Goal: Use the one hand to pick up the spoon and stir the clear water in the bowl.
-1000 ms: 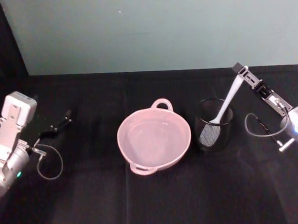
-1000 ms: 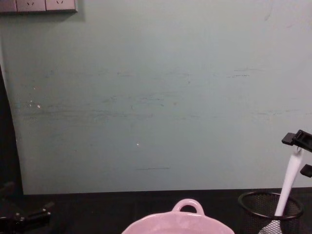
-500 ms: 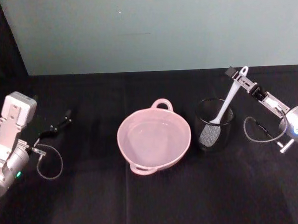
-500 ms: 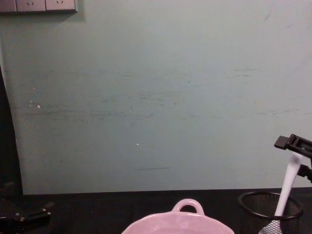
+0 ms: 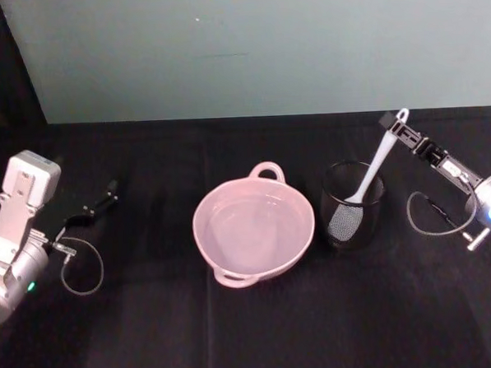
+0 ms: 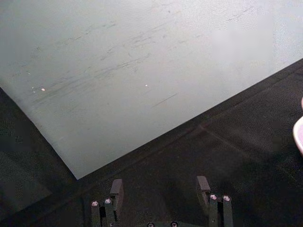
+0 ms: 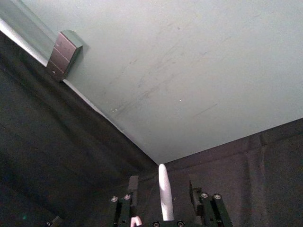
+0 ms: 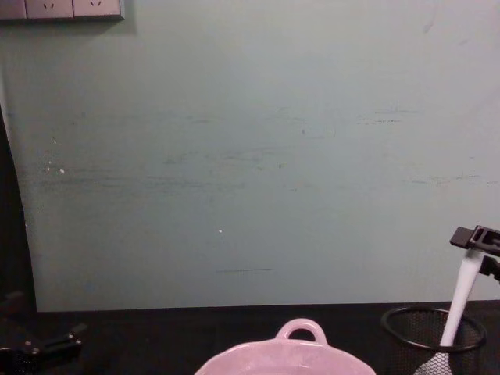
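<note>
— Where is the right gripper being seen?

— It is being seen toward the right of the table, raised above the black mesh cup. Its silver wrist is being shown at the right edge of the head view. In the right wrist view its fingers are being shown apart, and the upper handle of the spoon is being bracketed between them.

— Is the handle being clamped?

— The fingers are being held clear of it, with a gap being left on either side.

— How is the spoon being supported, then?

— It is being propped by the cup. Its flat head is being seen low inside the mesh, and its handle is leaning up past the rim, to the right and toward the gripper.

— And where is the bowl being shown?

— The pink bowl is being seen at the middle of the table, just left of the cup and apart from it. One loop handle is being shown at its far rim and another at its near rim. The clear water is being made out inside it only as faint glints against the pink.

— What is being seen of the other arm?

— The left gripper is being seen low at the far left, well apart from the bowl. Its fingers are being held apart over the black cloth.
</note>
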